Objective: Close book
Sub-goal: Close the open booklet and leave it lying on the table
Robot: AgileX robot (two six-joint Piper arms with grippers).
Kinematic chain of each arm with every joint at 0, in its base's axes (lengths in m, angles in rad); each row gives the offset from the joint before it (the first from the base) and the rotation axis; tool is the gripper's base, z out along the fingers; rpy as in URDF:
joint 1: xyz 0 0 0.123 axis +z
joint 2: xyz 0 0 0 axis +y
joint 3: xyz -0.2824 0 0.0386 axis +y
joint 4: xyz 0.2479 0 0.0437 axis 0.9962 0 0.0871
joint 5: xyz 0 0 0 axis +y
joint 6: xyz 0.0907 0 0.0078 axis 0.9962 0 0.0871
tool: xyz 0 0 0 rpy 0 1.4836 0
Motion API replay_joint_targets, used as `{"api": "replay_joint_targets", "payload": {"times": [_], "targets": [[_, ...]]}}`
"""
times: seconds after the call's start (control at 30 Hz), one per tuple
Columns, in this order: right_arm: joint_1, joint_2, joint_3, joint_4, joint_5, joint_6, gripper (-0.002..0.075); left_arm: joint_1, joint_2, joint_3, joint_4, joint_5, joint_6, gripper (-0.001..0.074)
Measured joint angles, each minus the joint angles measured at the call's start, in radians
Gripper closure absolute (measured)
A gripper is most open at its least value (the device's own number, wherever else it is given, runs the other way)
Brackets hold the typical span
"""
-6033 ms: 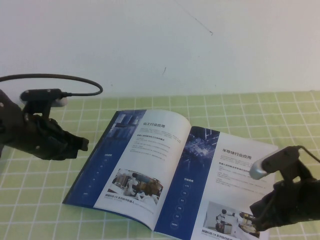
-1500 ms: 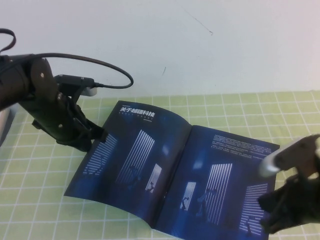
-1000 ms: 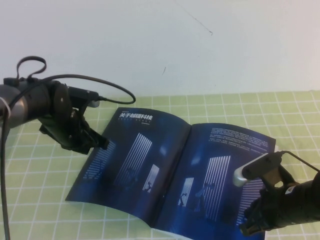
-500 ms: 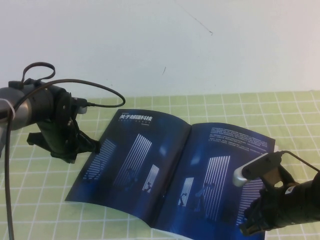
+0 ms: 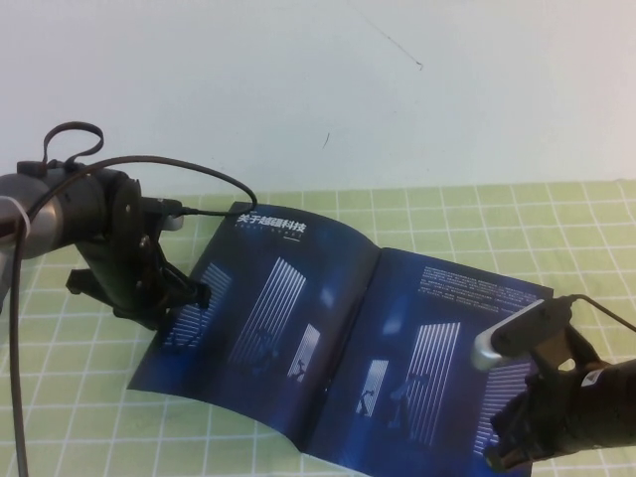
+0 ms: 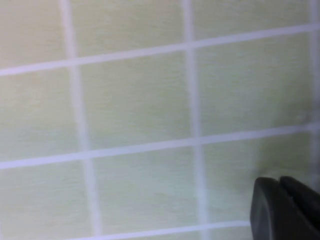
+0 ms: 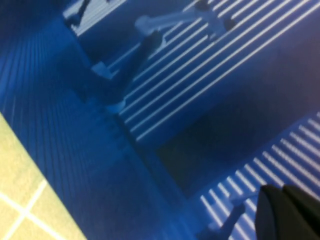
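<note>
**On the checked cloth, a book lies open with a claw at each outer edge**

Behind the table stands a pale wall point(image 5: 298, 89). Below it, the green tablecloth point(image 5: 437, 214) with its white grid covers the whole work surface. The book point(image 5: 338, 338) lies near the middle of the cloth, spread flat on a dark blue double page with white stripes. Its spine runs away from the robot, and it is plainly not yet closed.

The left gripper point(image 5: 189, 296) sits low at the left page's outer edge, likely placed to catch and lift that leaf. Its wrist view shows only cloth beneath the clenched tips point(image 6: 281, 200), with nothing seen between them. A black cable point(image 5: 149, 161) loops over that arm.

The right gripper point(image 5: 502, 455) hangs over the near right corner of the right page. It seems set either to pin that side down or to fold it over. Its tips point(image 7: 282, 205) are also pressed together above the striped print, and no page is visibly pinched.

No container is in view.
</note>
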Motion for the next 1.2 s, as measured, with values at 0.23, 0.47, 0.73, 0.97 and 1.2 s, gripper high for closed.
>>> {"api": "replay_joint_targets", "payload": {"times": [0.23,0.47,0.73,0.97,1.2], "targets": [[0.0,0.06,0.0,0.0,0.027,-0.016,0.0729,0.0,0.0,0.0,-0.261,0.033,0.217,0.0738],[0.0,0.031,-0.002,0.0,0.031,-0.067,0.0729,0.0,-0.035,0.0,-0.867,0.189,0.724,0.0738],[0.0,-0.323,-0.089,-0.008,0.132,-0.071,0.0729,-0.057,-0.103,0.0,-1.208,0.358,1.058,0.0738],[0.0,-0.649,-0.172,-0.14,0.378,-0.038,0.0729,-0.141,-0.209,0.015,-1.033,0.279,1.011,0.0738],[0.0,-0.886,-0.189,-0.712,0.819,0.389,0.0729,-0.16,-0.496,0.135,-0.813,-0.007,0.877,0.0738]]}}
